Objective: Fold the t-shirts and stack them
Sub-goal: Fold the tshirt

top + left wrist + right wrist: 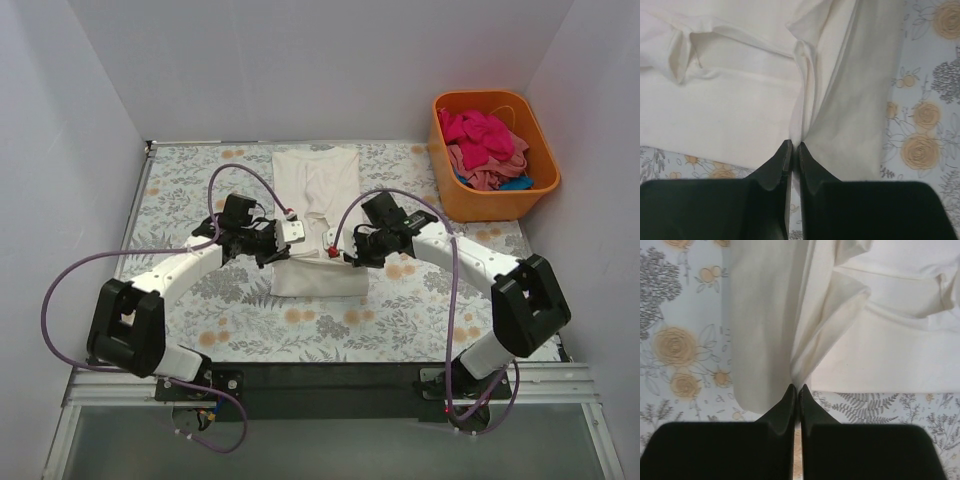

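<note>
A white t-shirt point(318, 190) lies in the middle of the table, its near part folded into a band. My left gripper point(297, 232) is shut on the shirt's left edge, and a pinched fold of white cloth point(801, 95) rises from its tips point(794, 146). My right gripper point(338, 250) is shut on the right edge, with a fold of the white shirt point(810, 325) running up from its tips point(797, 388). Both hold the cloth a little above the table. Magenta, pink and blue t-shirts point(485, 145) lie piled in the tub.
An orange plastic tub point(492, 200) stands at the back right beside the wall. The flowered tablecloth point(390, 310) covers the table. White walls close in the left, back and right sides.
</note>
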### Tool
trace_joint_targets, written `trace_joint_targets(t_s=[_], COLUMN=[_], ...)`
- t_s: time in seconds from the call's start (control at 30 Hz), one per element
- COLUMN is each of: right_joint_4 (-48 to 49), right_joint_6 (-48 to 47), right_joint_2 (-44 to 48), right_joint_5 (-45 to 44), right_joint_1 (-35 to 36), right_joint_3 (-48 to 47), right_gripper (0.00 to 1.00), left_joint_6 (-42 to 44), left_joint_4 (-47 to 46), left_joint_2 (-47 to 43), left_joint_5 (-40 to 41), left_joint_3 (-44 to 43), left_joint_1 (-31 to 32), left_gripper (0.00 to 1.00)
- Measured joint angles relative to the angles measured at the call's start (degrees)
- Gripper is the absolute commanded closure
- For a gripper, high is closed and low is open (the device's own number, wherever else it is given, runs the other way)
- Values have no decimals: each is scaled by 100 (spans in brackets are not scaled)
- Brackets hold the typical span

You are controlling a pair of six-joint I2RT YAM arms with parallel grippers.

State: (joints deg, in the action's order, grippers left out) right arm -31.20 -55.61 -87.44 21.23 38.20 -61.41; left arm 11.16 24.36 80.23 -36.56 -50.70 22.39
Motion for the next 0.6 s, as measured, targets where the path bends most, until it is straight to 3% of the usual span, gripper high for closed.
trace_joint_targets(t_s=[0.6], right_joint_4=[133], right_joint_6=[-922], right_joint_2=[-2297], right_joint_5=[149], right_joint_1=[-942], right_joint_3=[-2094], right_gripper=[99], left_joint_6=[730], left_joint_4=[-1176], left_joint_2=[2621], left_joint_5=[-166], left_joint_3=[-1762], left_joint_1=[-695], left_gripper=[100])
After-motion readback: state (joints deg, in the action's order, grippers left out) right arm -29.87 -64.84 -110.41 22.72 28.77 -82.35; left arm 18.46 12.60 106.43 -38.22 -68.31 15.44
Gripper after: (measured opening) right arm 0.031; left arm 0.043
